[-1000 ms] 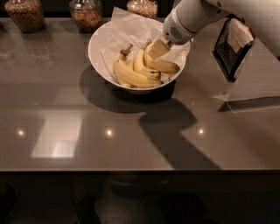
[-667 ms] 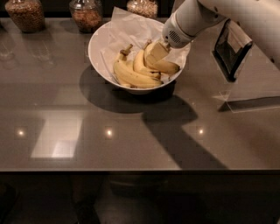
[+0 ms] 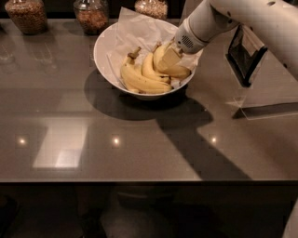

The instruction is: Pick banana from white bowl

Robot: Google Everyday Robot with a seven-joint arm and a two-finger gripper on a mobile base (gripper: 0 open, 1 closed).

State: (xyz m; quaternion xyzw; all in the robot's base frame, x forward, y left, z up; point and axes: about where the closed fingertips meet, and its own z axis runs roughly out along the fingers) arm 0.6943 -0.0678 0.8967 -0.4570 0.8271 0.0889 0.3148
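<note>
Surface: glossy grey-brown table (image 3: 93,139) with spots of reflected light; three glass jars (image 3: 91,14) stand along its far edge.
White bowl: the white bowl (image 3: 104,58) sits near the far middle of the table, lined with a crumpled white paper sheet (image 3: 139,28).
Banana: the banana (image 3: 180,71) lies at the right side of the bowl, beside two other bananas (image 3: 139,82).
Arm pose: the white arm (image 3: 205,23) reaches in from the upper right, slanting down and left over the bowl's right rim.
Gripper: the gripper (image 3: 168,58) is down inside the bowl, right against the banana; whether it is open or clamped cannot be told.
Change: against the frames up to a second ago, gripper, bananas and bowl sit in much the same places.
Right side: a dark framed panel (image 3: 244,53) stands tilted.
</note>
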